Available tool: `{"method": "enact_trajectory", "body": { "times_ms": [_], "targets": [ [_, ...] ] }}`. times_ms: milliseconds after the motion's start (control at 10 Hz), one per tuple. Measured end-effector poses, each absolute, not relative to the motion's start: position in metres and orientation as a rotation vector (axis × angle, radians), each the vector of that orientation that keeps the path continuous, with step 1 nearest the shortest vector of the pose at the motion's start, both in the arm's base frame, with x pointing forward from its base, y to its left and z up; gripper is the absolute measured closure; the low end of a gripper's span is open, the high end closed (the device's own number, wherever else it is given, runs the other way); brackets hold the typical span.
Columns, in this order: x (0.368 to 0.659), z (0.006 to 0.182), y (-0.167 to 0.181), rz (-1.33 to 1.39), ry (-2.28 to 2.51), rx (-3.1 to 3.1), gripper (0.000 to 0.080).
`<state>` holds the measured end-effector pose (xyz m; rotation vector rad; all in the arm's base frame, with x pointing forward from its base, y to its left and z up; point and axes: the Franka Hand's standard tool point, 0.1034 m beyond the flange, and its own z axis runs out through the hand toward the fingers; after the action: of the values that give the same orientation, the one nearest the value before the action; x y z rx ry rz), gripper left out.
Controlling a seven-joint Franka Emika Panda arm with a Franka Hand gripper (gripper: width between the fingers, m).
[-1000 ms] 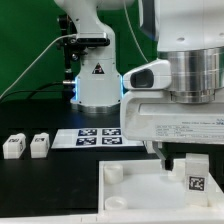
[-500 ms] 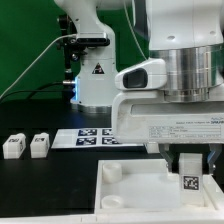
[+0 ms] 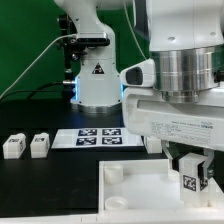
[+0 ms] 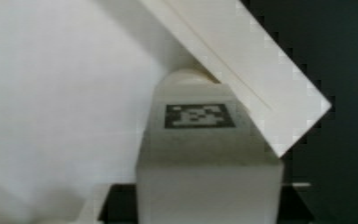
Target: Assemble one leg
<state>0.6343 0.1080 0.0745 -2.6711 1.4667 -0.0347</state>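
Observation:
My gripper point(image 3: 193, 172) is shut on a leg point(image 3: 193, 181), a small white block with a black-and-white tag facing the camera. It holds the leg at the near right part of the large white square panel point(image 3: 135, 195). I cannot tell if the leg touches the panel. In the wrist view the leg point(image 4: 202, 160) shows its tag and runs down between my dark fingers point(image 4: 123, 205), with the panel point(image 4: 51, 110) and its slanted edge behind. Two more legs point(image 3: 12, 147) point(image 3: 40, 146) stand on the table at the exterior view's left.
The marker board point(image 3: 98, 137) lies on the black table behind the panel. The arm's white base point(image 3: 96, 80) stands behind it. A round corner socket point(image 3: 112, 173) rises at the panel's far left corner. A small white part point(image 3: 152, 144) shows beside my hand.
My gripper has shifted a little sideways with the leg, first to the exterior view's left, then back right, and stays at the panel's right side. The two legs on the table have not moved.

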Motion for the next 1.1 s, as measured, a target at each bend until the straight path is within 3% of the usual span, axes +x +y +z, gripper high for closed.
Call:
{"method": "enact_trajectory", "body": {
  "times_ms": [500, 800, 1000, 1100],
  "targets": [
    [0.631, 0.074, 0.111, 0.087, 2.368, -1.88, 0.0506],
    [0.63, 0.073, 0.112, 0.087, 2.379, -1.867, 0.0506],
    [0.633, 0.075, 0.116, 0.036, 2.137, -2.128, 0.0263],
    [0.633, 0.075, 0.122, 0.017, 1.919, -2.329, 0.0185]
  ]
}}
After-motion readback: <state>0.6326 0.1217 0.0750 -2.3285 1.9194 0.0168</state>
